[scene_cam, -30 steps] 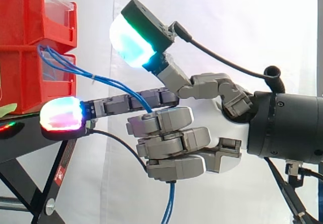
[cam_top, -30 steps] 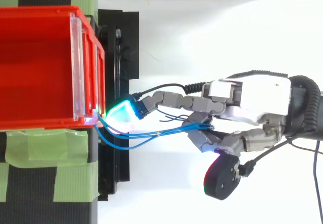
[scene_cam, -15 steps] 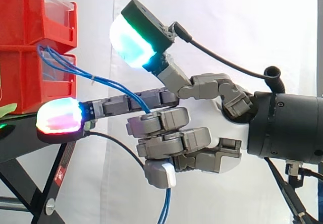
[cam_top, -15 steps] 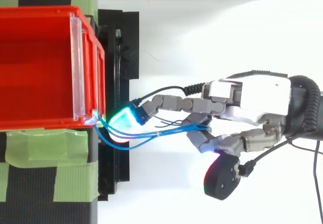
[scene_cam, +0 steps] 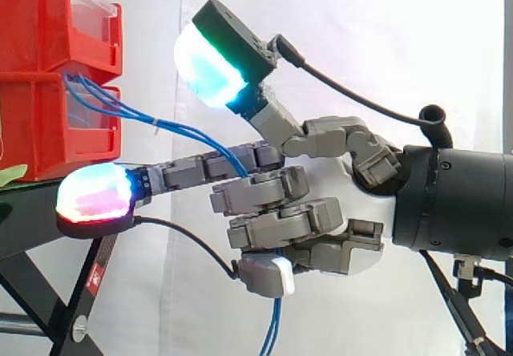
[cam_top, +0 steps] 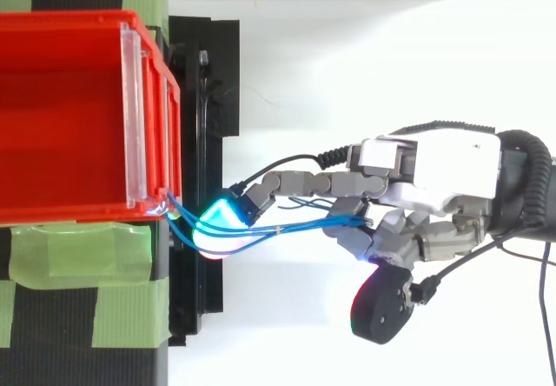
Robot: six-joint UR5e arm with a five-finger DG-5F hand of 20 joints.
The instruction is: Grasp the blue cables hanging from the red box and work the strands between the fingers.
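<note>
Thin blue cables (scene_cam: 164, 123) (cam_top: 261, 233) run from the front corner of the red box (scene_cam: 48, 67) (cam_top: 69, 116) down to my hand (scene_cam: 337, 204) (cam_top: 426, 177). The strands pass in front of one straight finger, whose glowing pad (scene_cam: 92, 197) (cam_top: 217, 219) points at the box. They then slip in among the curled fingers (scene_cam: 280, 220), which are shut on them. The loose ends hang below the hand (scene_cam: 272, 332). The thumb pad (scene_cam: 212, 63) stands raised above the strands, apart from them.
The red box rests on a black stand (scene_cam: 32, 228) (cam_top: 204, 143) with green tape (cam_top: 78, 256) beside it. A white curtain (scene_cam: 361, 43) fills the background. Open room lies below and right of the stand.
The straight finger has dropped a little and swung sideways under the box corner. The lower curled fingers have shifted slightly, showing a white pad. The cables follow the hand.
</note>
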